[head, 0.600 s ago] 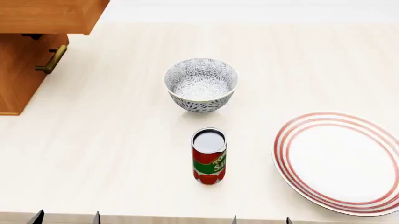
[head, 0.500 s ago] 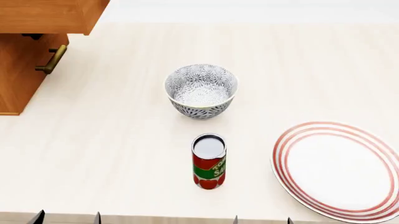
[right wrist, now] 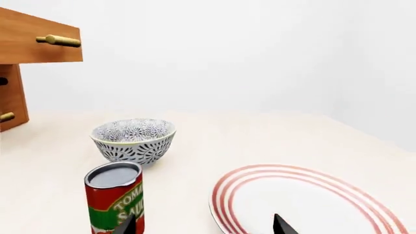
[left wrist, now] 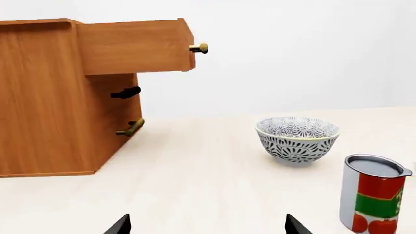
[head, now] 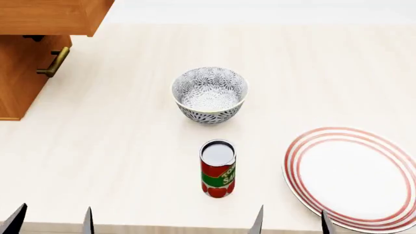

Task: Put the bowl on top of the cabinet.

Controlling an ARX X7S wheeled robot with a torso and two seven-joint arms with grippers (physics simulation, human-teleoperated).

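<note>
The bowl (head: 209, 94), white with a dense dark leaf pattern, stands upright on the pale table near its middle; it also shows in the left wrist view (left wrist: 297, 138) and the right wrist view (right wrist: 134, 139). The orange-brown cabinet (head: 29, 58) with brass handles stands at the far left, its upper drawer pulled out (left wrist: 133, 46). My left gripper (head: 50, 222) is open at the near edge, far short of the bowl, holding nothing. My right gripper (head: 291, 222) is open too, near the edge between the can and the plate.
A red tomato sauce can (head: 217, 168) stands upright just in front of the bowl. A red-ringed white plate (head: 354, 174) lies at the near right. The open drawer (head: 52, 17) overhangs the cabinet's lower handles (head: 55, 62).
The bowl, can and plate sit lower in the frame. Both grippers' fingertips have risen further into view at the bottom edge.
</note>
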